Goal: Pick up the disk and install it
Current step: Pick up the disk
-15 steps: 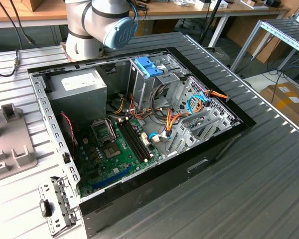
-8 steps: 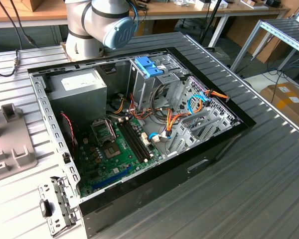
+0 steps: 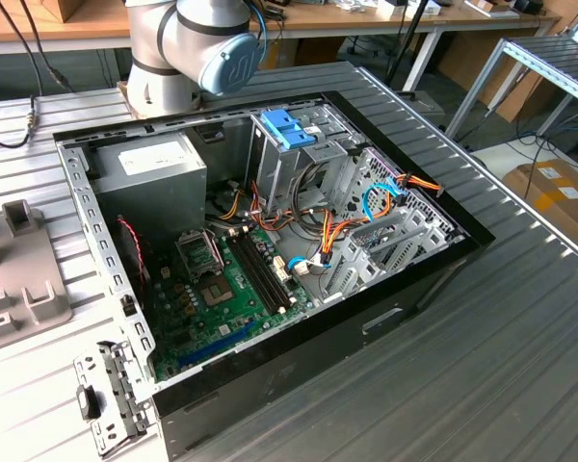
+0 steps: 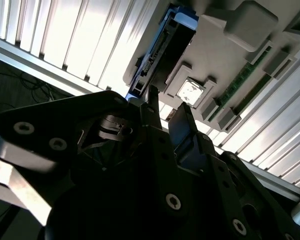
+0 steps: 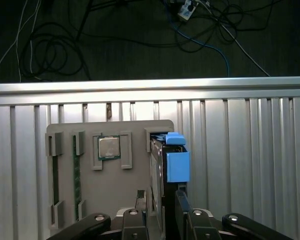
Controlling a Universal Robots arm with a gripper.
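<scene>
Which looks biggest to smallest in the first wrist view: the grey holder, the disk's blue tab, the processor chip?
1. grey holder
2. blue tab of the disk
3. processor chip
The tab stands nearer the camera than the chip, so the gap between those two is unsure.

Disk: grey metal body, smooth blue plastic tab. Holder tray: matt grey plastic. Counter: ribbed bare aluminium, bright sheen. Tool: matt black metal.
</scene>
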